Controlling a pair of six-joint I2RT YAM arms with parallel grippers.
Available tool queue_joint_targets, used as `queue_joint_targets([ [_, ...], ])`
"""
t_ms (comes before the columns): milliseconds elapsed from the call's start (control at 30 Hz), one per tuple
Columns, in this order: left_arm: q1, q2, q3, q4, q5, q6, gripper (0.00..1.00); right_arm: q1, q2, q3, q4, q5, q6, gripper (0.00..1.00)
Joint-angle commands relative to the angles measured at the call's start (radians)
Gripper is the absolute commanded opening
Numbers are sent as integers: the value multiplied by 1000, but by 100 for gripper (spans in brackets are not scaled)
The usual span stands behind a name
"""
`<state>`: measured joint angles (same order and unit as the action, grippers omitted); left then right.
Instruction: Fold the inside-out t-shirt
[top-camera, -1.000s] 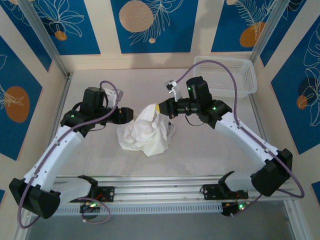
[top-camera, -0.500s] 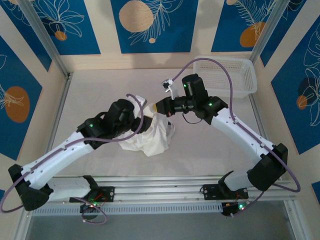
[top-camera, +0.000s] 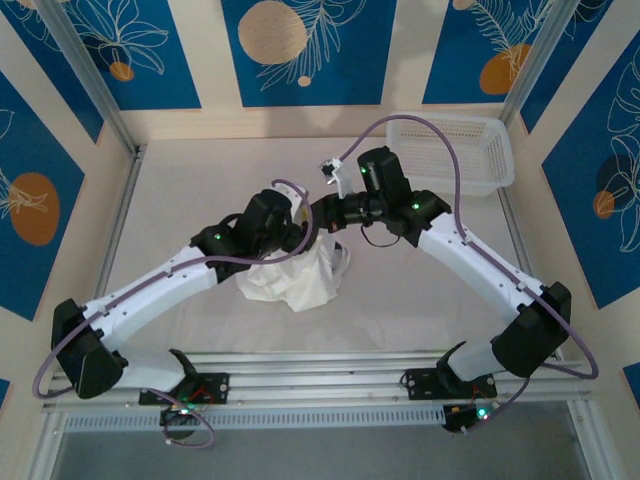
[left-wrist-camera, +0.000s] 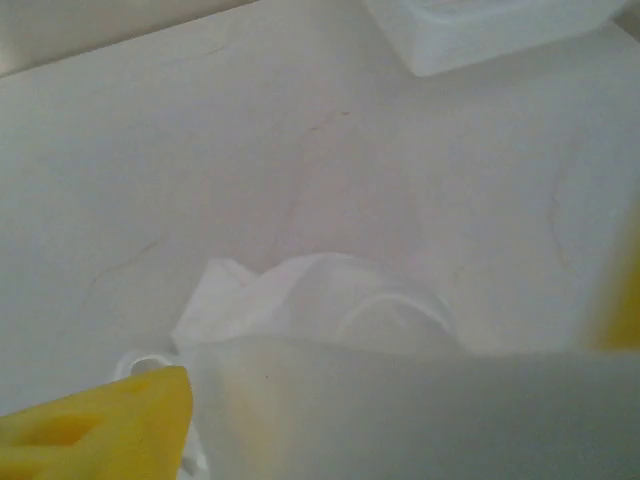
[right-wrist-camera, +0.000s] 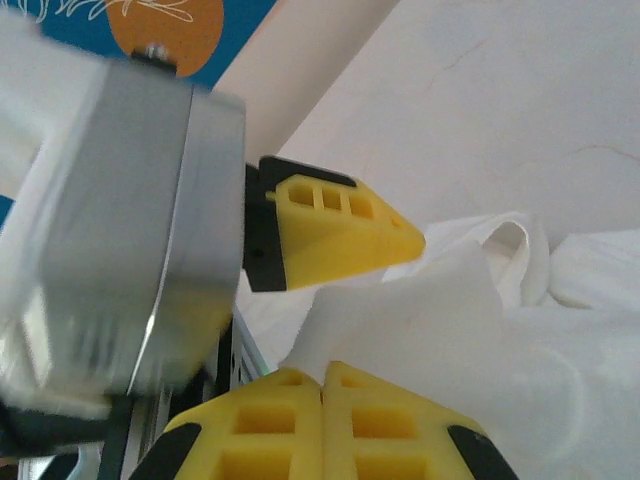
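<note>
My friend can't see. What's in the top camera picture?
Two robot arms meet over a crumpled white t-shirt in the middle of a pale table. The left gripper and right gripper are both at its far edge. A white mesh basket sits in the far right corner.

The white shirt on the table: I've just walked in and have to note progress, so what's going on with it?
Both arms meet over the t-shirt, which lies crumpled in a heap in the middle of the table, not yet folded. The right gripper is shut on a raised bit of cloth at the top of the heap. The left gripper is open right beside it, with cloth between its fingers.
</note>
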<state>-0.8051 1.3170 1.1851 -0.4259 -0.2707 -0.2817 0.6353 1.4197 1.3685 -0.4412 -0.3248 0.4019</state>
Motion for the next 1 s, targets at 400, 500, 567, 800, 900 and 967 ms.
queue_joint_targets([
  [400,248,-137,-69,66,490,-66,0,-31,-1,-3,-99,67,14,0],
  [500,268,-127,-75,161,710,-141,0,-37,-2,-17,-91,105,20,7],
  [567,270,-120,-66,181,754,-190,0,-35,-5,-46,-64,130,21,28],
  [800,273,-111,-57,225,790,-294,0,70,-31,-193,87,366,38,58],
  [900,273,-110,-57,210,773,-291,0,95,-22,-192,60,582,66,58],
  [967,275,-109,-56,197,766,-289,0,98,-19,-201,54,685,57,58],
])
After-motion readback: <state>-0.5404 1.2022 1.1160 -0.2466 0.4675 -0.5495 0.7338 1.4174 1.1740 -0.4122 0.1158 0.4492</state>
